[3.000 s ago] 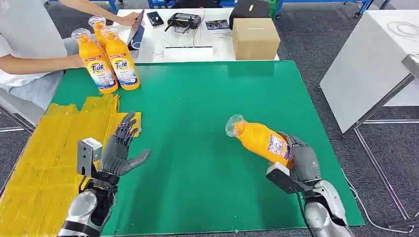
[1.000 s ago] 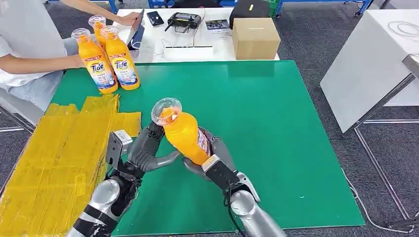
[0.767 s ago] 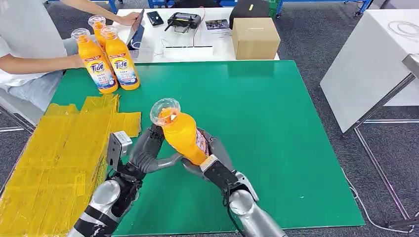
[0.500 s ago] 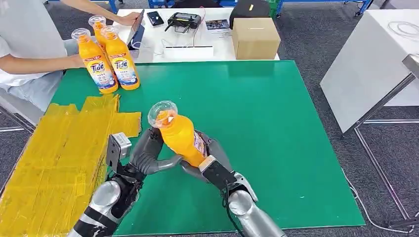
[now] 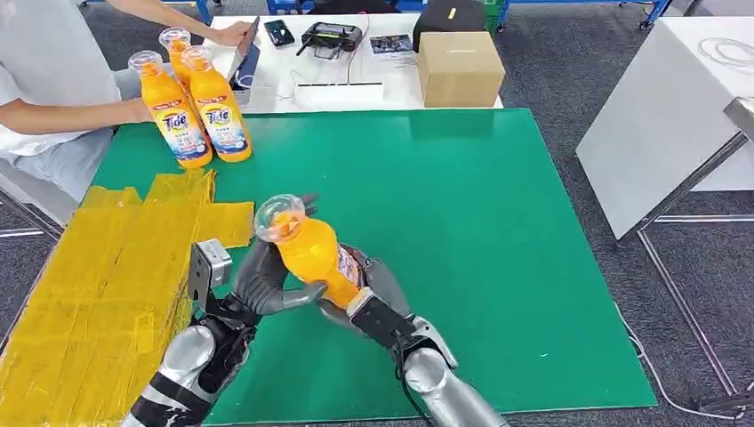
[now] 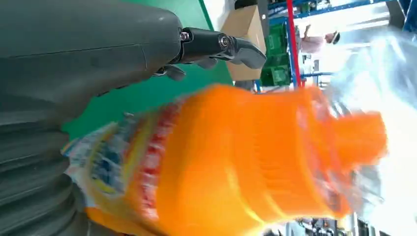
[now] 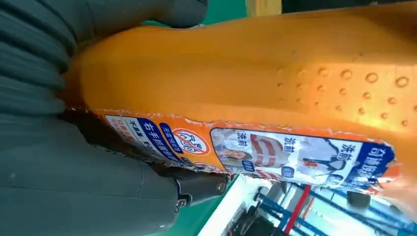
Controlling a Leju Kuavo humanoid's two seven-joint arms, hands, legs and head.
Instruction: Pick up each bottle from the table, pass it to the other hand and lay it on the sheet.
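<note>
Hanging over the green table (image 5: pixel 498 222) between the two arms, the orange bottle (image 5: pixel 307 253) sits right at the handover point, clear cap up and tilted away toward the left, base down toward the robot's body. The right robot hand (image 5: pixel 369 285) grips it from below and from the right, fingers wrapped round the labelled lower body; the right wrist view shows that label pressed tight against the grey palm. The left robot hand (image 5: pixel 267 280) cups the bottle from the left, thumb (image 5: pixel 298 296) crossing under its belly and fingers (image 5: pixel 263 258) reaching up behind its shoulder, but it is still open, so only the right hand holds the bottle.

The relation that matters is this: the yellow sheet (image 5: pixel 98 294) lies well to the left, beside the left arm, and far from the right. The left hand is the nearer carrier. The bottle's long axis runs steeply, near upright, so it will likely need tipping down to lie flat on the sheet. Three more bottles (image 5: pixel 191 111) stand at the table's far left corner, by a seated person (image 5: pixel 44 98).
</note>
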